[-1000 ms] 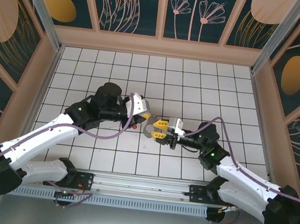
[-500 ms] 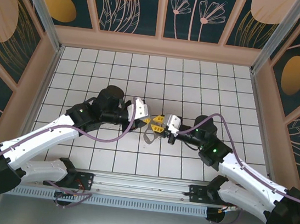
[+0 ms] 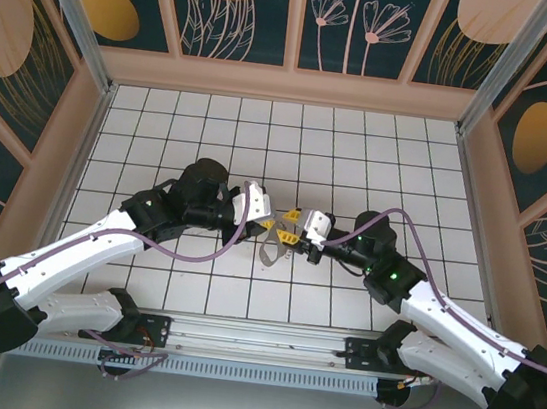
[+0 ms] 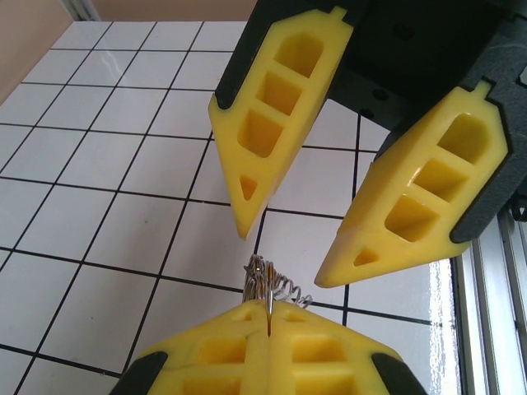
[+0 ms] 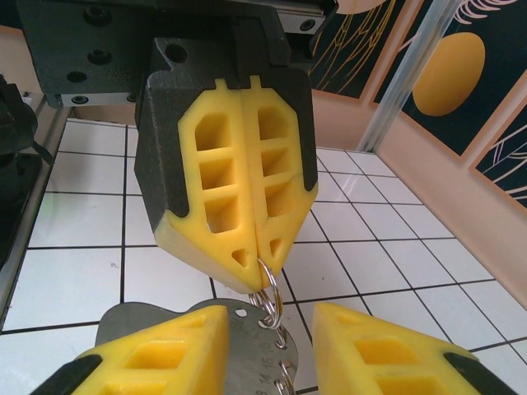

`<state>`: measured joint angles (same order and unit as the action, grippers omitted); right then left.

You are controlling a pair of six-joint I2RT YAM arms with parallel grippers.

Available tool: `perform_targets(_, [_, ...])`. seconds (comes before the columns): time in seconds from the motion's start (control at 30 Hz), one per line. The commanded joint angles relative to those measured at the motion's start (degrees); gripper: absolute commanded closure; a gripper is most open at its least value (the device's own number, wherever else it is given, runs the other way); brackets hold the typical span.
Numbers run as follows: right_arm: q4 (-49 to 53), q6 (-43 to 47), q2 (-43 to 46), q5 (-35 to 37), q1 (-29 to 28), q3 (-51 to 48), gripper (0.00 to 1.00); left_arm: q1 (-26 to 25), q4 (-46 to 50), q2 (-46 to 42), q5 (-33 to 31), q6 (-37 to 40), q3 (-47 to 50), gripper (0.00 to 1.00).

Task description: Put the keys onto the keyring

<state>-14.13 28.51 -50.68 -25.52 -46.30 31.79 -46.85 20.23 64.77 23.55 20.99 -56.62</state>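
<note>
Table [image 3: 162, 129]: white tiles with dark grid lines, walled by tan panels.
Left arm [image 3: 97, 242]: reached from the near left corner towards the table's middle, a purple cable [image 3: 187, 250] looping along it.
Right arm [image 3: 449, 324]: reached from the near right corner towards the same spot, so the two wrists faced each other.
Left gripper [image 3: 267, 226]: the yellow fingers [image 5: 222, 189] were pressed flat together, pinching the keyring by the wire ring at its top; in the left wrist view the tips [image 4: 268, 317] met on the thin metal edge.
Right gripper [image 3: 286, 226]: fingers [image 4: 272, 107] were apart at a moderate gap, nothing gripped. From the left wrist camera its tips [image 4: 284, 255] sat just above the wire ring, apart from it. In its own view the fingers [image 5: 156, 358] stood on either side of the keyring.
Keyring [image 3: 269, 252]: a pale tan-silver loop, it hung off the table below the left gripper's tips, between the two grippers. Up close its flat body [image 5: 239, 337] had a bumpy row along the right side.
Wire ring [image 5: 270, 292]: a small silvery coil [image 4: 265, 284], clamped at the left gripper's tips, joining the keyring's bumpy row below.
</note>
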Motion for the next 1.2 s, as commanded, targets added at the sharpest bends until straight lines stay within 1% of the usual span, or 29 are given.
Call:
perform_targets(0.0, [-0.7, 0.8, 0.1, -0.5, -0.5, 2.0, 0.69, -0.4, 0.2, -0.4, 0.6, 1.3, -0.6, 1.0])
perform_targets(0.13, [-0.8, 1.1, -0.7, -1.8, -0.4, 2.3, 0.72, -0.5, 0.5, -0.3, 0.5, 1.4, -0.8, 1.0])
perform_targets(0.3, [-0.4, 1.5, -1.2, -3.0, -0.5, 3.0, 0.74, -0.8, 0.9, -0.2, 0.2, 1.5, -0.8, 1.0])
perform_targets(0.6, [0.5, 1.9, -2.3, -3.9, -0.5, 3.5, 0.72, -1.0, 1.0, 0.0, 0.0, 1.5, -0.9, 1.0])
perform_targets(0.73, [1.4, 1.6, -3.1, -5.4, -0.5, 3.9, 0.68, -1.0, 1.2, 0.0, -0.3, 1.5, -1.1, 1.0])
perform_targets(0.83, [2.2, 2.0, -4.0, -5.5, -0.4, 4.6, 0.68, -1.1, 1.2, -0.1, -0.4, 1.5, -1.0, 1.0])
perform_targets(0.9, [2.2, 2.0, -4.3, -5.8, -0.4, 4.9, 0.71, -1.1, 1.3, -0.1, -0.4, 1.6, -1.1, 1.0])
perform_targets(0.97, [2.1, 2.2, -4.5, -5.9, -0.3, 5.1, 0.76, -1.1, 1.4, -0.1, -0.6, 1.6, -1.1, 1.0])
perform_targets(1.17, [2.1, 2.7, -4.0, -5.1, -0.3, 5.0, 1.0, -1.1, 1.4, 0.0, -1.2, 1.4, -1.1, 1.0])
